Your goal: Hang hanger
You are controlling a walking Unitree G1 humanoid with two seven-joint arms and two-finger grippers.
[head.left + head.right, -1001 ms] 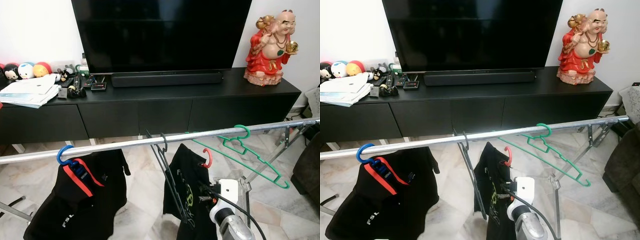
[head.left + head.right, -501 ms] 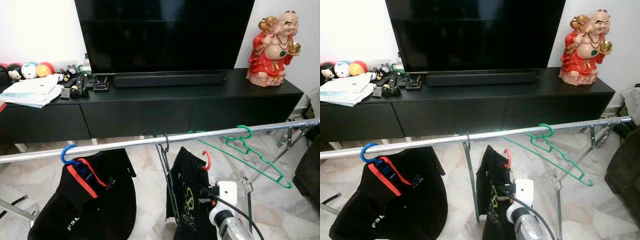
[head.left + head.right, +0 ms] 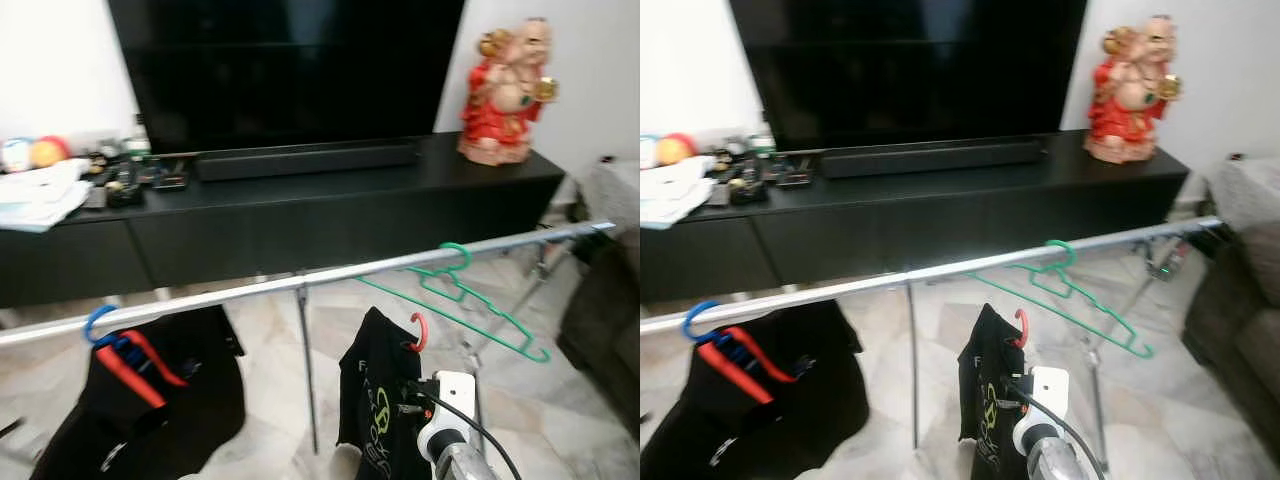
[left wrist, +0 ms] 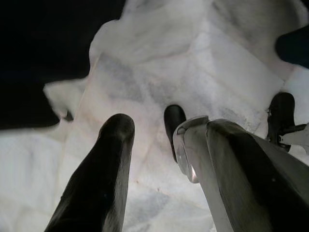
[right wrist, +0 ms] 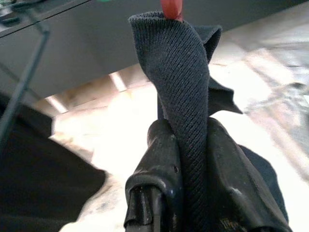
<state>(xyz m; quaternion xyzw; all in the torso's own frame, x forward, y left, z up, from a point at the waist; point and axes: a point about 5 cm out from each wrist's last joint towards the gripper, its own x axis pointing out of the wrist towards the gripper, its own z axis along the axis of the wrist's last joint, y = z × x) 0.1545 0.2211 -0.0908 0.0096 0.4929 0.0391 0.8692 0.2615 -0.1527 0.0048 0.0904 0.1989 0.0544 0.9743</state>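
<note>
Head camera first: a silver rail (image 3: 330, 277) runs across the room, sloping up toward the right; a blue hanger (image 3: 100, 325) with a black garment (image 3: 150, 400) hangs at its left end; an empty green hanger (image 3: 470, 300) hangs farther right; behind sits a black counter (image 3: 330, 200) carrying a dark TV (image 3: 285, 70), a soundbar (image 3: 305, 158), papers (image 3: 35, 195) and a red figurine (image 3: 505, 95); the picture is a little blurred, so the small clutter by the papers stays unnamed. Low in the middle, the right claw (image 3: 408, 385) holds up a black shirt (image 3: 375, 400) on a red hanger (image 3: 418, 330); the red hook sits below the rail, clear of it, between a dark empty hanger seen edge-on and the green hanger; a black cable (image 3: 470, 425) loops over the white wrist.

Right eye, same scene: the red hook (image 3: 1021, 327) again sits under the rail, not on it.

Left wrist: the left claw (image 4: 159, 164) hangs over pale marble floor (image 4: 159, 77), fingers (image 4: 104, 179) spread apart with nothing between them; something dark, likely cloth, fills one corner.

Right wrist: both black fingers (image 5: 159, 169) are clamped tight on a fold of the shirt's knit fabric (image 5: 178, 72); the red hanger tip (image 5: 171, 7) pokes out at the far end of that fold.
</note>
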